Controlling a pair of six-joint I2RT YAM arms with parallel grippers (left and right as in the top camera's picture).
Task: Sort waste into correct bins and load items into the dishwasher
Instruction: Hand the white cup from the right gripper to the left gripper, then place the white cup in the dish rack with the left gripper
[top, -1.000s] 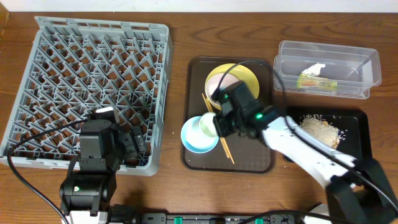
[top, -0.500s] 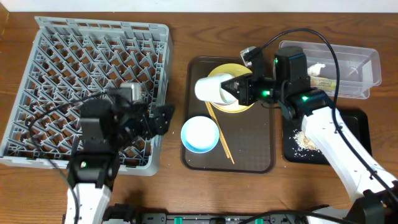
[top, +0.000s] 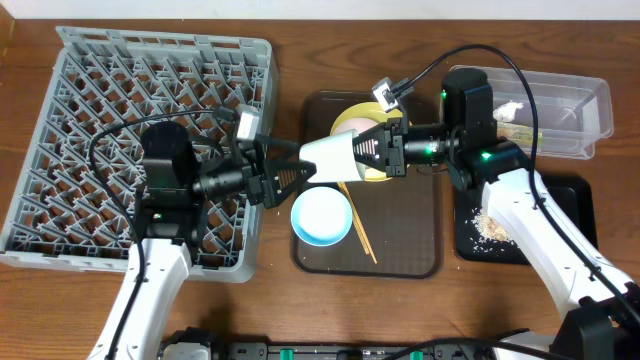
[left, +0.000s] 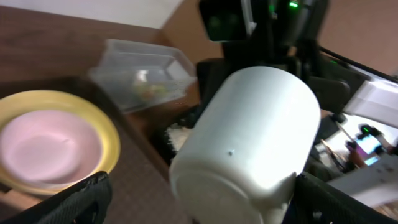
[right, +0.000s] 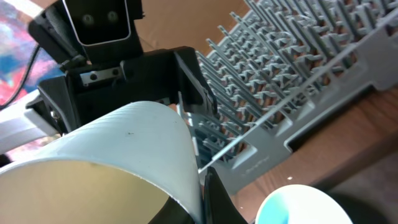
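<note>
At frame centre, a plain white cup (top: 328, 156) hangs on its side above the brown tray (top: 400, 250), base pointing left, mouth right. The right end effector (top: 362, 153) is clamped on its rim. The left end effector (top: 303, 175), jaws spread, faces the smooth, rounded base. A yellow plate (top: 352, 122) lies behind and a blue bowl (top: 321, 216) just below.
</note>
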